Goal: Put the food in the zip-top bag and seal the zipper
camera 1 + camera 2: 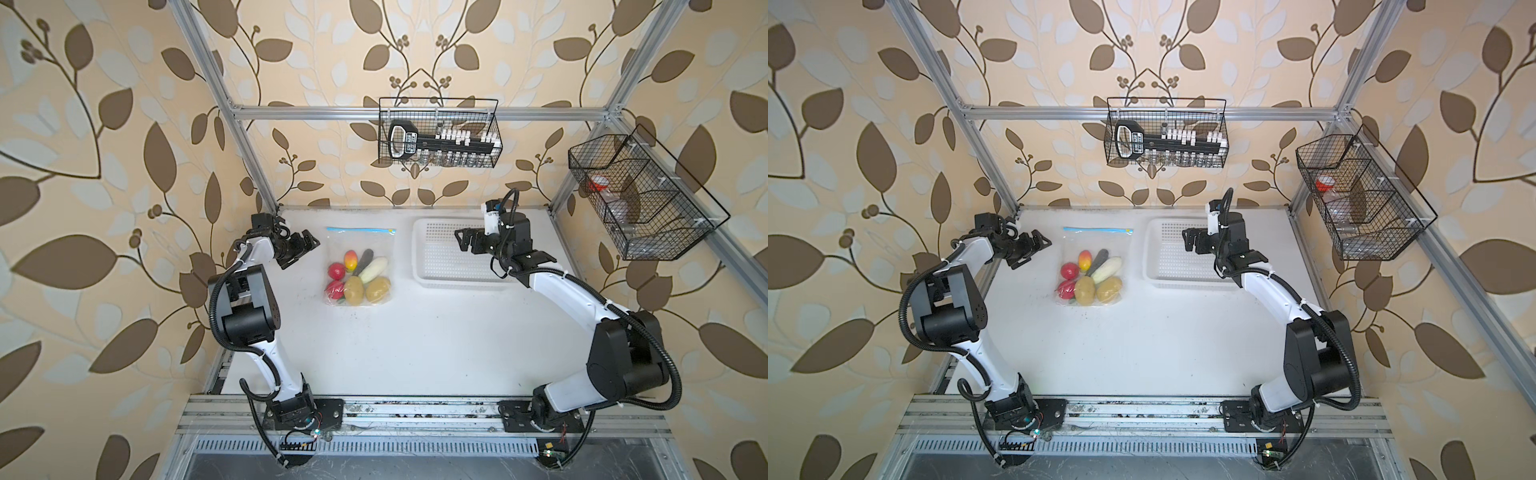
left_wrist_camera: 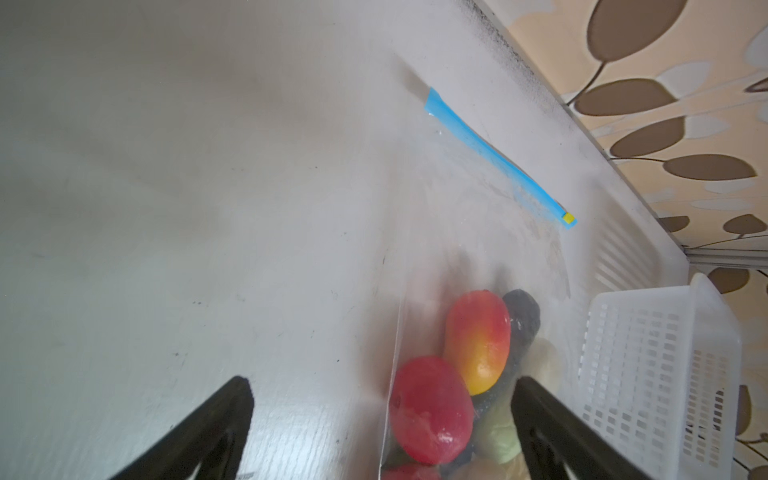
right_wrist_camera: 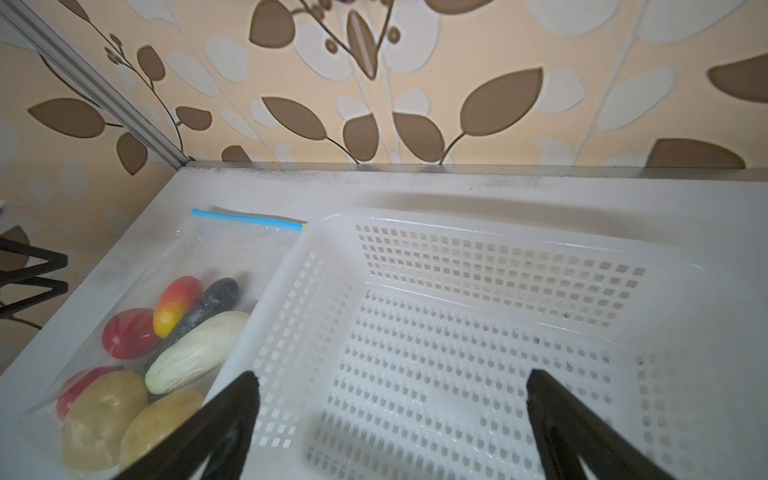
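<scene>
The clear zip-top bag [image 1: 357,245] lies flat at the back middle of the table. The food is inside it: two tomatoes [image 1: 336,271], two potatoes [image 1: 353,290], a red-yellow fruit [image 1: 350,259], a dark eggplant [image 1: 365,255] and a white radish [image 1: 373,270]. Its blue zipper [image 1: 360,229] runs along the far edge, with the yellow tab [image 1: 391,229] at the right end. My left gripper [image 1: 312,246] hovers open just left of the bag, holding nothing. My right gripper [image 1: 459,242] is open over the white basket. Both wrist views show the left gripper [image 2: 382,381] and right gripper [image 3: 392,375] with jaws spread wide.
The white perforated basket [image 1: 419,249] sits right of the bag, almost touching it, with nothing inside. Two black wire baskets hang on the frame, one on the back wall [image 1: 438,133] and one on the right wall [image 1: 640,195]. A metal rail runs along the table's front.
</scene>
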{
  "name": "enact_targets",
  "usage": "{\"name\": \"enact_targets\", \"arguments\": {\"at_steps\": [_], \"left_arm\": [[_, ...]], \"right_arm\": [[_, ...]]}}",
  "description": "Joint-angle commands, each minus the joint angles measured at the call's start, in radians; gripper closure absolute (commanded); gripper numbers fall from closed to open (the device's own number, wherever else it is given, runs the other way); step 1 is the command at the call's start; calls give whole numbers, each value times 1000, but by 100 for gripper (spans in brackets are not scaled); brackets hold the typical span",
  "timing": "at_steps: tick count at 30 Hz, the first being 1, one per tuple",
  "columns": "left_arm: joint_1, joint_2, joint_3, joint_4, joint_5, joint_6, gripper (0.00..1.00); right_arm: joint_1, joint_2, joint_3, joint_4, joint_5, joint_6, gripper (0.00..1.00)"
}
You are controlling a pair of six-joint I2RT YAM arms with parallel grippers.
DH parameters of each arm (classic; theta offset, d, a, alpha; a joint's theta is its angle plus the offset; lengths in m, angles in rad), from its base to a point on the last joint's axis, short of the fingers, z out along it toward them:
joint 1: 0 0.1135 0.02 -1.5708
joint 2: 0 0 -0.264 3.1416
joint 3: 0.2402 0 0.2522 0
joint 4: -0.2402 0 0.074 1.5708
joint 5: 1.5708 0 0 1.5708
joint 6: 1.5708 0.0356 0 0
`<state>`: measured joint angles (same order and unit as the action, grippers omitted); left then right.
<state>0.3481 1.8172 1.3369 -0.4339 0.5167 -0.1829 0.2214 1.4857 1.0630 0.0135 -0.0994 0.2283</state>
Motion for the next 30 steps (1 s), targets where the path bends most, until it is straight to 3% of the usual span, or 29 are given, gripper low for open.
{"name": "enact_targets", "arguments": {"at_steps": [1,3,7,12,14,20,30], "left_arm": [[1,-128,-63,112,5,16,1],[0,-177,-130,161,-24,14,1],[2,-320,-308,333,-189,13,1],[2,-470,-504,515,-166,20,1],[1,-475,-529,515,-198,-10,1],[1,-486,-597,513,-437,-102,1],[-6,-536,-908,915,-494,-145,1]], "right_arm": [[-21,-45,-63,12,32,-1,0],[-42,-78,-101,23,35,0,0],[-80,-124,-152,19,49,0,0],[-129,-184,-230,18,139,46,0],[-139,-203,-278,53,143,71,0],[-139,-237,-367,76,183,89,0],[-140,-271,-385,77,280,67,0]]}}
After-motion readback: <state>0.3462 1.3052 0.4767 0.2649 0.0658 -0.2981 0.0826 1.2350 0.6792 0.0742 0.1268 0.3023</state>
